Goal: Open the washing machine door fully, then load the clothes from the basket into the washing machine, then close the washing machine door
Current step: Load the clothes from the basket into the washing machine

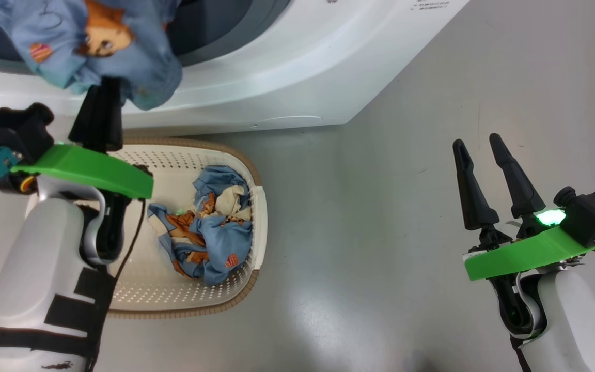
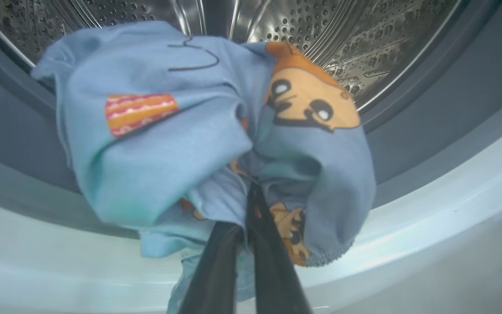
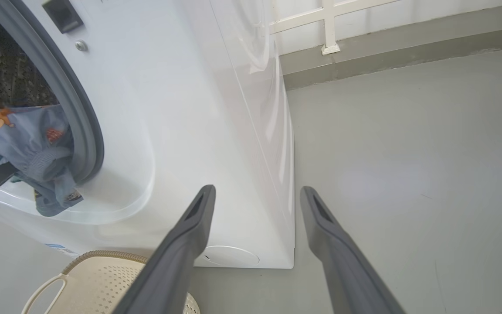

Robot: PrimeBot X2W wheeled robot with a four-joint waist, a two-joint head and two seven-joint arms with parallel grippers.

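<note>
garment (image 2: 168, 144) pinched in left tool (image 2: 249, 205), before drum (image 2: 320, 26)

A bunched garment (image 2: 168, 144) crowds the washing machine (image 3: 168, 109) mouth; the floor (image 1: 406, 232) beside it lies open.

Laundry area, white front-loading washing machine (image 1: 287, 77), laundry basket (image 1: 142, 279) on bare grey floor (image 1: 432, 232), pale wall (image 3: 451, 8) behind

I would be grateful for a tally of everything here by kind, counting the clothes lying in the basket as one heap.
washing machine: 1
basket: 1
held garment: 1
heap of clothes: 1
pincers: 2, the left pincer shut on the held garment, the right pincer open
Total: 6
</note>
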